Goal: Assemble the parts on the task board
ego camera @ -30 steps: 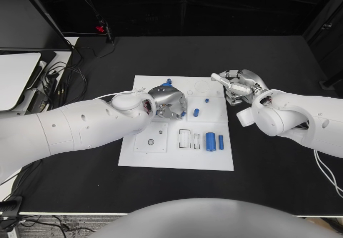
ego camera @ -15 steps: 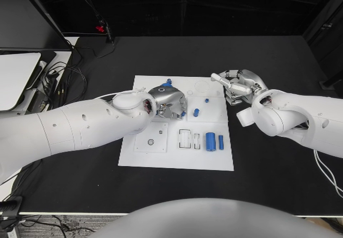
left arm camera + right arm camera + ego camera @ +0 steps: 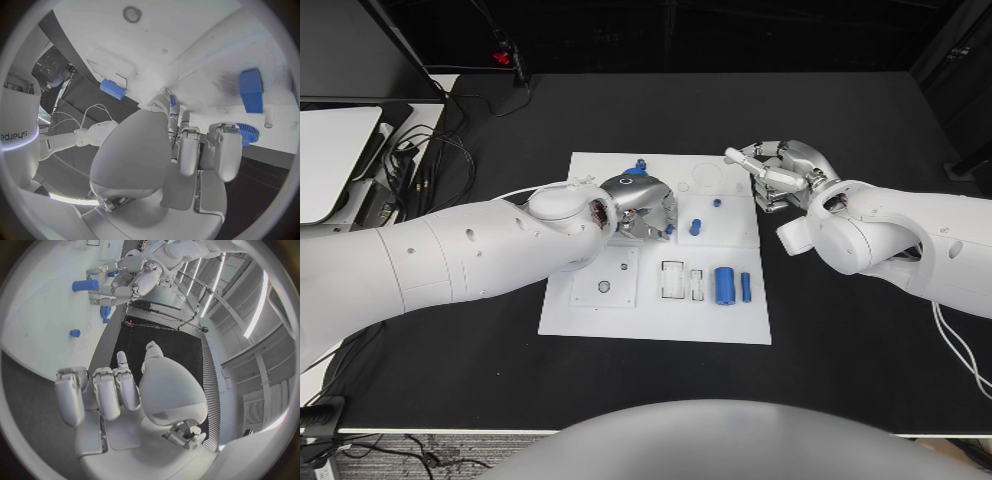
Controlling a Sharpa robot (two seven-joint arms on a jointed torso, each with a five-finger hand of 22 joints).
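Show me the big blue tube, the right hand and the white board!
big blue tube point(image 3: 726, 286), head view, middle of its body
right hand point(image 3: 782, 172), head view, middle of the hand
white board point(image 3: 661, 325), head view, bare near edge

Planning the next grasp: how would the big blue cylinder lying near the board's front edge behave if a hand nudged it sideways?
The blue cylinder lies on its side on the flat white task board, so a sideways nudge would probably roll it. It looks smooth and rigid, perhaps slippery between metal fingers. The thin blue pin beside it might get knocked.
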